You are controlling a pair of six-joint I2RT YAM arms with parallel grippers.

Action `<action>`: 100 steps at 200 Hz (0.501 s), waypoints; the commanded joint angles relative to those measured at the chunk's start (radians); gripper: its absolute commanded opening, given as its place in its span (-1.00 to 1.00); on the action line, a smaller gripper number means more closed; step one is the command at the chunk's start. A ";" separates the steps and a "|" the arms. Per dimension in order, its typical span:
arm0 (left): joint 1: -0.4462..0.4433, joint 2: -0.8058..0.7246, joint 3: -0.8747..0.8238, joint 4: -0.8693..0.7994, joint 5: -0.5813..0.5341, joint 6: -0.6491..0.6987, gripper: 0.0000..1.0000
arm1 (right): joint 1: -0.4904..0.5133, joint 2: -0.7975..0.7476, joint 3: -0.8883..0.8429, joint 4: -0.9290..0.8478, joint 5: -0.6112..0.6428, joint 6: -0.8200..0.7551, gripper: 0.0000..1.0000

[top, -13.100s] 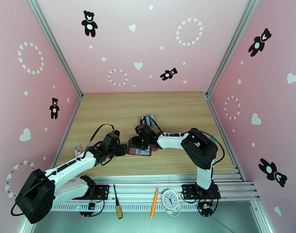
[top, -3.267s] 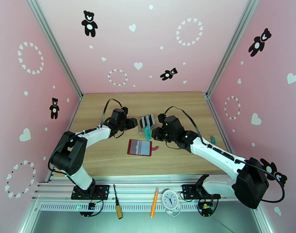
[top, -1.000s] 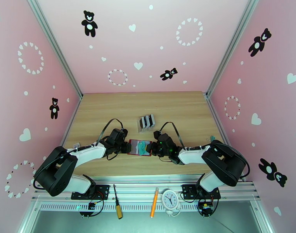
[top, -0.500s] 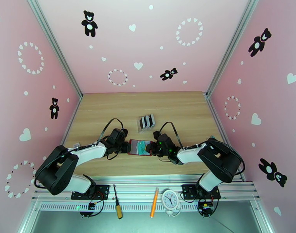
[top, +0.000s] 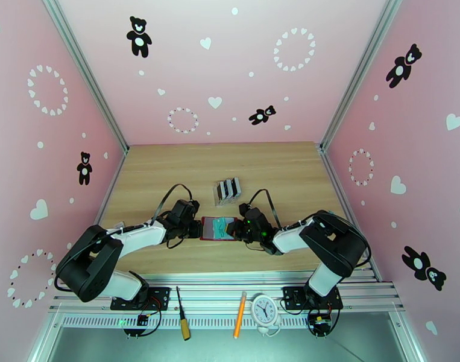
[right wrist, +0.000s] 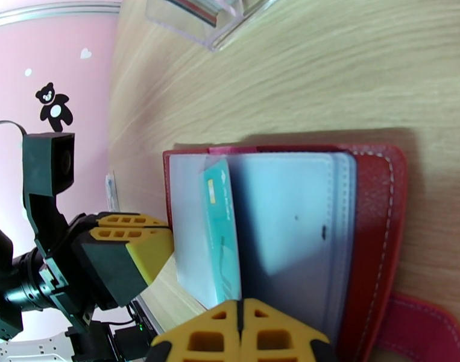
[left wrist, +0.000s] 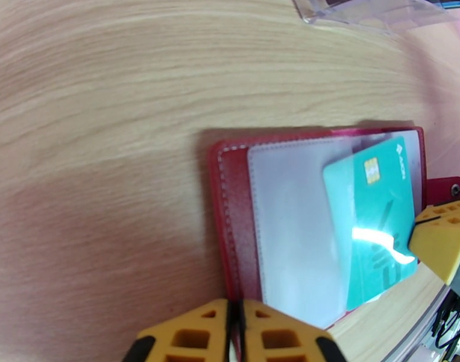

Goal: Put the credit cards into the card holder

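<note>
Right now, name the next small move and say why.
Probably the right pincer should slide the teal card further into the clear pocket of the card holder: the card lies tilted, one end past the pocket's edge, while the left pincer pins the red cover.

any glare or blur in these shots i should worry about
Left wrist view: a white glare patch washes out part of the teal card, and soft shadow darkens the table left of the card holder. Right wrist view: the clear rack at the top edge is blurred. Top external view: evenly lit, sharp.
</note>
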 commanded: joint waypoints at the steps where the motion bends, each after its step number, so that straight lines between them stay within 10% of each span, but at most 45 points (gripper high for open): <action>1: -0.013 0.020 0.015 -0.002 0.026 0.018 -0.74 | -0.005 0.027 -0.018 0.009 0.036 0.012 -1.00; 100: -0.020 0.033 0.022 -0.002 0.029 0.017 -0.79 | -0.008 0.064 -0.013 0.032 0.014 0.018 -1.00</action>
